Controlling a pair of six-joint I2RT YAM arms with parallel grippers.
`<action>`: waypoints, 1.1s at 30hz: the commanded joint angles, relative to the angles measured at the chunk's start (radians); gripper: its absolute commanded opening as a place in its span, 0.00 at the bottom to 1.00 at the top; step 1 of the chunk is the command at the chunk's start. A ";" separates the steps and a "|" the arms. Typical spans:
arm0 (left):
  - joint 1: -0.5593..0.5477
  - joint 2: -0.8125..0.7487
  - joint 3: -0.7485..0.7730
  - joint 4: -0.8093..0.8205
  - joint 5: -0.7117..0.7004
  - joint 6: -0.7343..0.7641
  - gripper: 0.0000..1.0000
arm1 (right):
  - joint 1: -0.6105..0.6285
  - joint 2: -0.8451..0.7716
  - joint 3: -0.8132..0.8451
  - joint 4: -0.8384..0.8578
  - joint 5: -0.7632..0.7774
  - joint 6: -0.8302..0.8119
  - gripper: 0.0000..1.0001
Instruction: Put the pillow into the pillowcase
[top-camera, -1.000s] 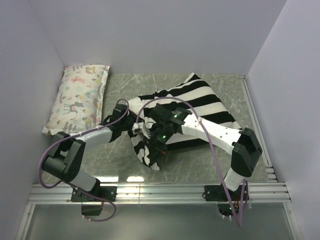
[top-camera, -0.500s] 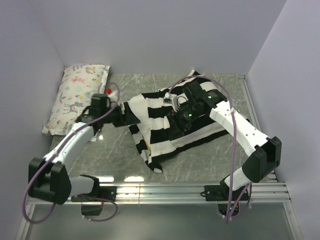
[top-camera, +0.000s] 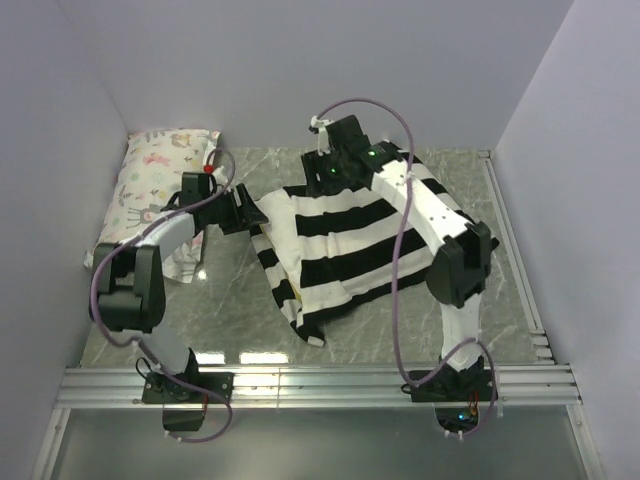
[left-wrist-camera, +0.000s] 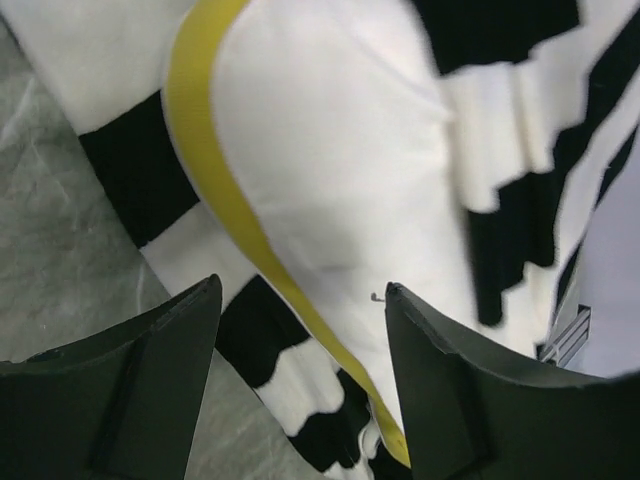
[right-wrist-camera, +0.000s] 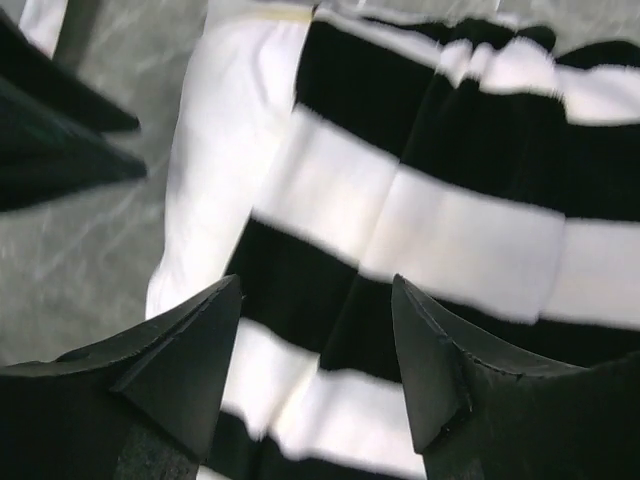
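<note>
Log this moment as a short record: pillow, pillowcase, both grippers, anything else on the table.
pillow: partly inside the pillowcase, yellow-banded cream end sticking out on the left side
pillowcase: black and white stripes, lying rumpled on the table
left gripper: open, holding nothing, by the pillow's exposed end
right gripper: open, holding nothing, above the pillowcase's far edge
other: flowered pillow at the table's far left corner, apart from the pillowcase

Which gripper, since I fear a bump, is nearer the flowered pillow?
Left. The left gripper hangs just right of the flowered pillow, at the striped pillowcase's left edge. The right gripper is farther right, over the pillowcase's far edge.
</note>
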 joint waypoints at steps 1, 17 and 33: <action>0.000 0.065 0.044 0.111 0.010 -0.063 0.71 | 0.026 0.115 0.163 0.043 0.119 0.072 0.69; -0.017 0.182 0.039 0.295 0.048 -0.177 0.68 | 0.059 0.371 0.270 0.198 0.155 0.066 0.51; -0.130 0.332 -0.053 1.201 0.393 -0.933 0.00 | 0.208 0.033 0.040 0.437 -0.490 0.390 0.00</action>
